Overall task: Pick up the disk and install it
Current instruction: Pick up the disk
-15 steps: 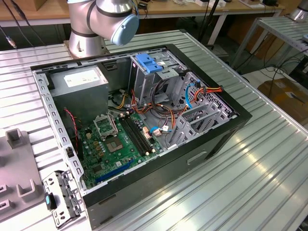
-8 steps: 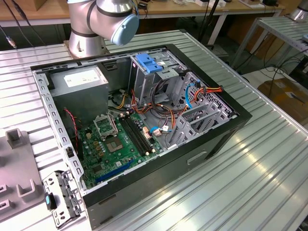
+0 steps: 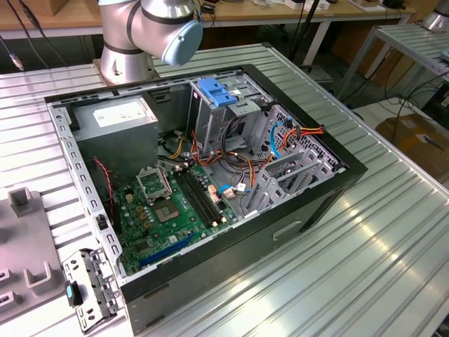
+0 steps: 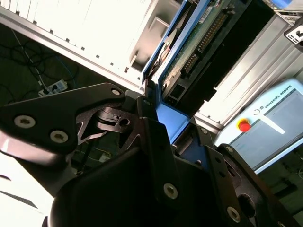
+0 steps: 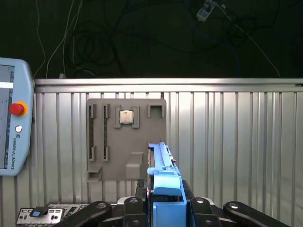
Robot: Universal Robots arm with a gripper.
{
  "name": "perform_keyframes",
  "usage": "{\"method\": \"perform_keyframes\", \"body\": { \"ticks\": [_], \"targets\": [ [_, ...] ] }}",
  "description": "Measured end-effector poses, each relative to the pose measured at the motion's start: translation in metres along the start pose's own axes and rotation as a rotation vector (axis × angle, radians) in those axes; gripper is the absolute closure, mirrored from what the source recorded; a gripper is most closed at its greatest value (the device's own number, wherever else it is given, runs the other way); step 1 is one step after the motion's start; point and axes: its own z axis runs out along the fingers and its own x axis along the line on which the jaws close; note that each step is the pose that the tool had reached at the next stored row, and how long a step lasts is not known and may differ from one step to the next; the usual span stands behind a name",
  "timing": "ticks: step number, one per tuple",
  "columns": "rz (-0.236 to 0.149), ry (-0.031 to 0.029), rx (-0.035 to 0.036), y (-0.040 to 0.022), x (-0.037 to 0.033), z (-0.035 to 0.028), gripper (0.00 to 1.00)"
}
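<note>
Findings, view by view. In the exterior view we note an open computer case (image 3: pixel 231 239) on the ribbed worktop (image 3: pixel 393 246), the arm (image 3: pixel 151 31) mounted beside it, and a metal cage (image 3: pixel 210 123) with a blue tab (image 3: pixel 214 91) inside the case.

In the second wrist view the claw (image 4: pixel 168 118) is pinching the disk (image 4: pixel 199 42). A black finger (image 4: pixel 147 118) bears on its blue side rail (image 4: pixel 173 120), and the disk projects straight ahead of the claw, green circuit-board face showing. A teach pendant (image 4: pixel 279 123) lies beyond the claw.

In the first wrist view the disk stands edge-on out of the claw, clear of the worktop. Past the claw's tip lies a grey fixture tray (image 5: pixel 142 132) carrying a small chip (image 5: pixel 126 116).

We judge the disk picked up and not yet installed. To carry it well, the pinch should sit evenly on both rails, the disk held square to the claw, and the board face kept off the case's metal edges.
</note>
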Motion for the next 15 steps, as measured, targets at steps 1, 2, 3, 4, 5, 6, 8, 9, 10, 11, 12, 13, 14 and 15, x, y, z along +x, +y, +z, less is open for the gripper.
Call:
{"method": "perform_keyframes", "body": {
  "ticks": [1, 2, 3, 4, 5, 6, 8, 9, 10, 11, 12, 13, 14, 15],
  "targets": [
    [0.0, -0.0001, 0.0, -0.0015, 0.0, 0.0001, 0.63],
    [0.0, 0.0, 0.0, -0.003, 0.0, 0.0001, 0.63],
    [0.0, 0.0, 0.0, -0.0047, 0.0, 0.0001, 0.63],
    [0.0, 0.0, 0.0, -0.0065, 0.0, 0.0002, 0.63],
    [0.0, 0.0, 0.0, -0.0085, 0.0001, 0.0002, 0.63],
    [0.0, 0.0, -0.0001, -0.0098, 0.0004, 0.0002, 0.63],
    [0.0, 0.0, -0.0001, -0.0113, 0.002, 0.0003, 0.63],
    [0.0, 0.0, -0.0001, -0.012, 0.0034, 0.0003, 0.63],
    [0.0, 0.0, -0.0001, -0.0126, 0.0049, 0.0003, 0.63],
    [0.0, 0.0, 0.0, -0.0132, 0.0063, 0.0004, 0.63],
    [0.0, -0.0001, 0.0001, -0.0137, 0.0074, 0.0005, 0.63],
    [0.0, -0.0001, 0.0, -0.0143, 0.0083, 0.0004, 0.63],
    [0.0, -0.0002, 0.0002, -0.0153, 0.009, 0.0005, 0.63],
    [0.0, -0.0001, 0.0, -0.0166, 0.0097, 0.0005, 0.63]
  ]
}}
